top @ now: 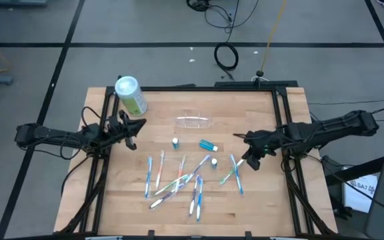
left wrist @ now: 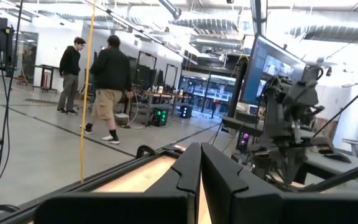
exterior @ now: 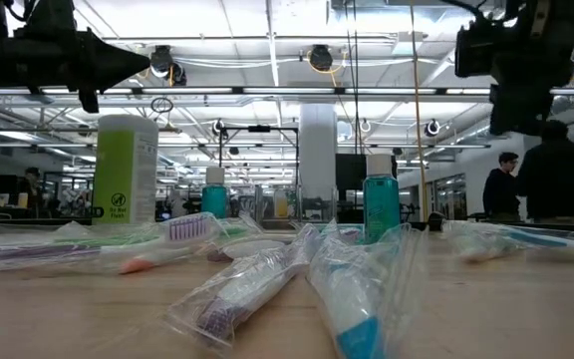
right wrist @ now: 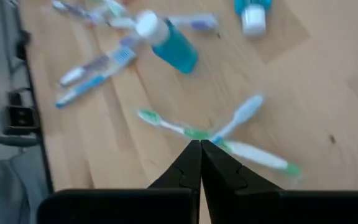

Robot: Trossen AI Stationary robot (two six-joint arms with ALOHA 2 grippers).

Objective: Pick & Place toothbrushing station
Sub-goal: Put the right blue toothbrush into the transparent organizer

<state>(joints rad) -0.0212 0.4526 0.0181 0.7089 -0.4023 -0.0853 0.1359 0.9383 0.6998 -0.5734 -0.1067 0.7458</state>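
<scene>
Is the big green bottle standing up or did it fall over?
Standing up. The low view shows the green bottle upright on the table; from above its round white lid faces the camera.

The toothbrushing station (top: 193, 122) stood alone at the far middle of the bench (top: 285, 200), with bare wood around it. The green canister (top: 131, 95) stood to its left. Scattered toothbrushes (top: 179, 181) and three small bottles (top: 207, 144) crowded the near side.

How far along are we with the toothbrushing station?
Nothing looks done: the holder lies untouched at the table's far middle, with toothbrushes scattered nearer. In hand: nothing. The left end effector is shut and empty near the canister; the right end effector is shut above the toothbrushes. The pick and place remain.
</scene>
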